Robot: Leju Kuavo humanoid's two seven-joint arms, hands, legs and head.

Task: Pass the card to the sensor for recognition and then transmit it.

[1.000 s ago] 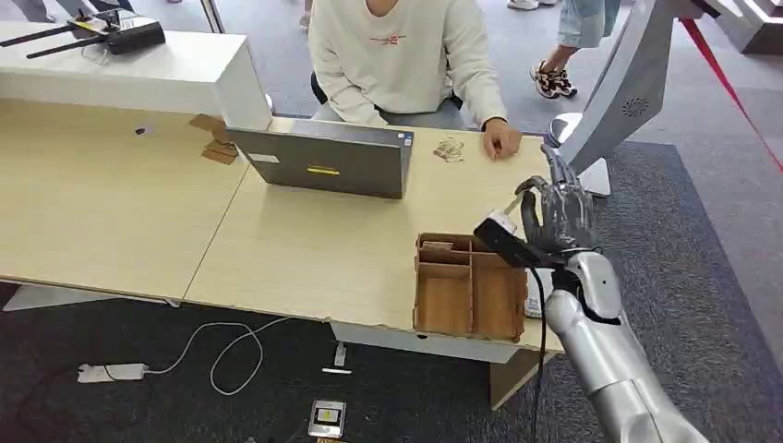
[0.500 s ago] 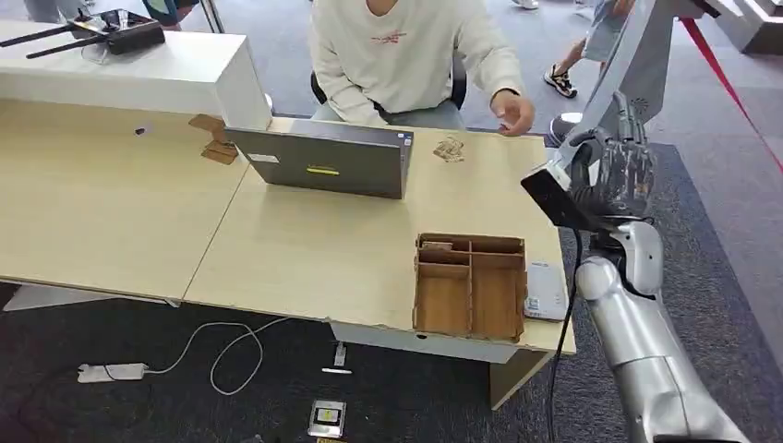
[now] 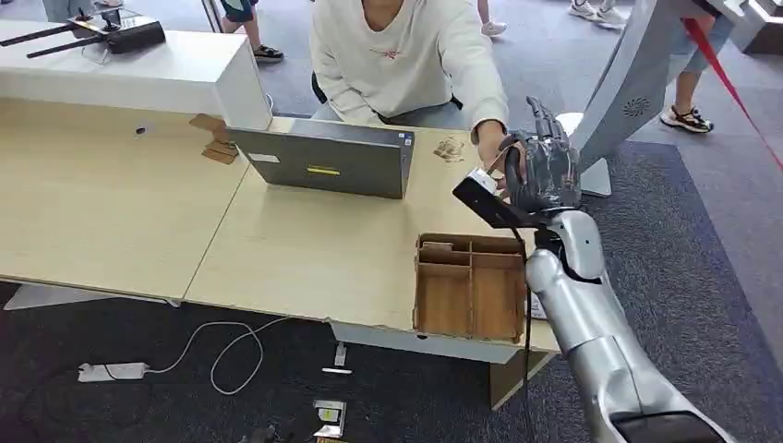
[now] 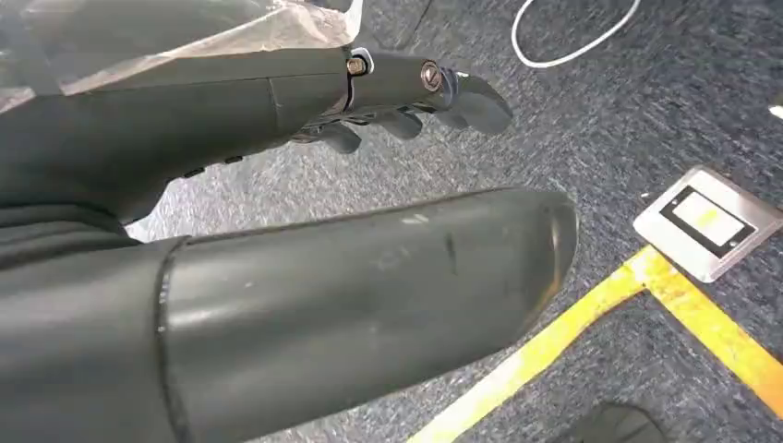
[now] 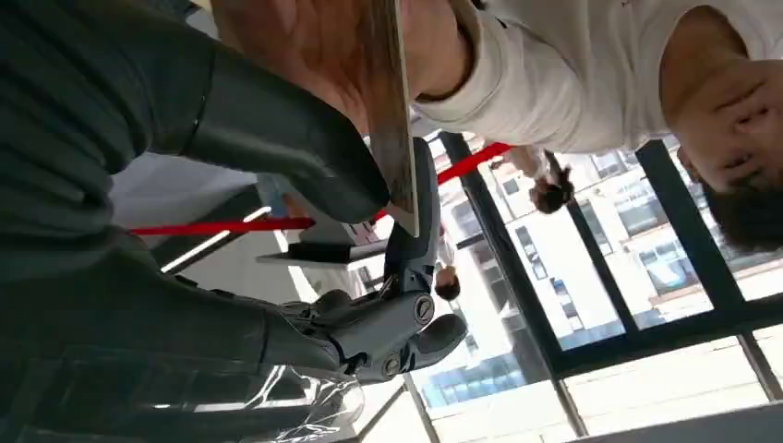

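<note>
**Card at the handover**

Head view: the right hand (image 3: 540, 171) is raised above the far right end of the table (image 3: 305, 249), meeting the hand (image 3: 494, 140) of the seated person (image 3: 406, 55). A wooden tray (image 3: 469, 286) sits near the table's front edge and a laptop (image 3: 323, 161) stands further back.

Left wrist view: the left hand (image 4: 406, 88) hangs over grey carpet, fingers loosely apart and holding nothing.

Right wrist view: the card (image 5: 392, 111) is seen edge-on, pinched between the thumb (image 5: 277, 138) and the dark fingers (image 5: 411, 231), and it lies against the person's palm.

Judging by this, the sensor step looks past and the transmitting step is in hand. The next move calls for the person to close on the card, then the right hand to loosen its pinch and draw away without dragging the card along.
</note>
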